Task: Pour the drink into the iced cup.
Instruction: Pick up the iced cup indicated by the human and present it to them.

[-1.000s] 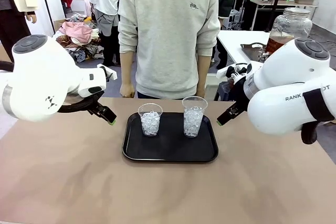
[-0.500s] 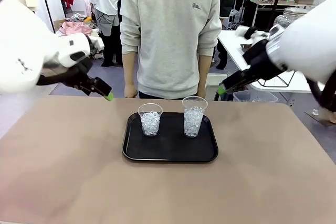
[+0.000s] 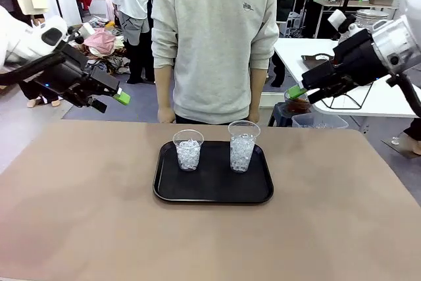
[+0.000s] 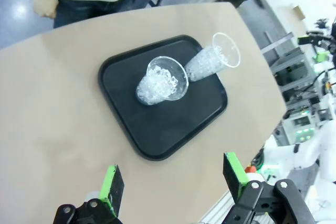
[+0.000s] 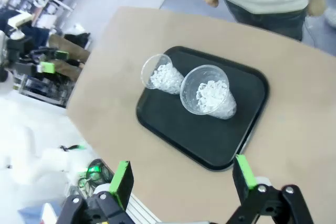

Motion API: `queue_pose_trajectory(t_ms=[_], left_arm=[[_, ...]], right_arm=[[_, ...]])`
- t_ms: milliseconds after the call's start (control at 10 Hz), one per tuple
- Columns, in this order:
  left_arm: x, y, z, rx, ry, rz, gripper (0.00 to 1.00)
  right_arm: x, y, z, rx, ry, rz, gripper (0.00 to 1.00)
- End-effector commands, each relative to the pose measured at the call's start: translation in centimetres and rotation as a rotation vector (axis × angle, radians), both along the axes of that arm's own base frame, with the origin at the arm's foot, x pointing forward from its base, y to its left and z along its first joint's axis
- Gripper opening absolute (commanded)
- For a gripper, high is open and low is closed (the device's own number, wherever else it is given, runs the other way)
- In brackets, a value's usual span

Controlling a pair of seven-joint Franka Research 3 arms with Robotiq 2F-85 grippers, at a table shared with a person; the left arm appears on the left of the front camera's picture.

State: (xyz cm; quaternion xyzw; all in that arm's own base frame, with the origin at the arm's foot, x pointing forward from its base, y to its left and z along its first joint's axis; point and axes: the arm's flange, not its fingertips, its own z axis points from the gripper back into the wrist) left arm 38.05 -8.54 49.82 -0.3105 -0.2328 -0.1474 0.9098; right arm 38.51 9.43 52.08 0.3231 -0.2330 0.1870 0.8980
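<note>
Tan tabletop (image 3: 79,215) carries a black tray (image 3: 214,195) in its middle, with two clear iced cups standing upright on it: a shorter cup (image 3: 189,151) and, just beside it, a taller cup (image 3: 243,146) heaped with ice nearly to the rim. A person (image 3: 214,37) stands at the far edge, hands hanging at their sides.

Both arms hang high and well out to the sides. The left gripper (image 4: 172,178) and the right gripper (image 5: 182,177) have their green pads spread wide, with nothing between them. The drink (image 3: 297,103) seems to be the amber-brown liquid in a glassy vessel just under the right gripper's tip, beyond the table's far edge and partly hidden — I cannot make out its shape or handle.

Risks, as I judge them: a grip on an unseen, smooth vessel may slip. The cups are light and close together, so a nudge could topple one, or the stream could land in the wrong cup. Packed ice leaves little room — a fast pour would splash or overflow onto the tray.
</note>
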Motion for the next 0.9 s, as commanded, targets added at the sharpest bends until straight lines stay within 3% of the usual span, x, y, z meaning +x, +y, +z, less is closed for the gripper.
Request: queue_pose_trajectory(t_ms=[0,100,200,300,600,700,800], left_arm=[[1.0,0.5,-0.9,-0.038,0.029,-0.015,1.00],[0.9,0.4,-1.0,0.005,-0.002,-0.034,1.00],[0.4,-0.1,-0.6,0.100,-0.094,-0.073,1.00],[0.3,0.6,-1.0,-0.020,0.027,-0.002,1.00],[0.3,0.5,-1.1,0.019,0.006,-0.018,1.00],[1.0,0.7,-0.7,-0.035,0.025,0.024,1.00],[1.8,1.5,-0.2,-0.147,0.081,0.061,1.00]], right_arm=[[0.9,-1.2,-0.8,0.069,0.034,0.012,1.00],[1.0,-1.2,-1.0,0.073,0.035,0.026,1.00],[0.1,-0.7,-0.4,0.036,0.030,-0.009,1.00],[0.1,-0.7,-0.4,0.036,0.030,-0.009,1.00],[0.0,-0.8,-0.8,0.026,0.046,-0.019,1.00],[0.7,-0.1,-0.6,0.069,0.119,-0.052,1.00],[1.7,-0.6,0.1,0.162,0.253,-0.094,1.00]])
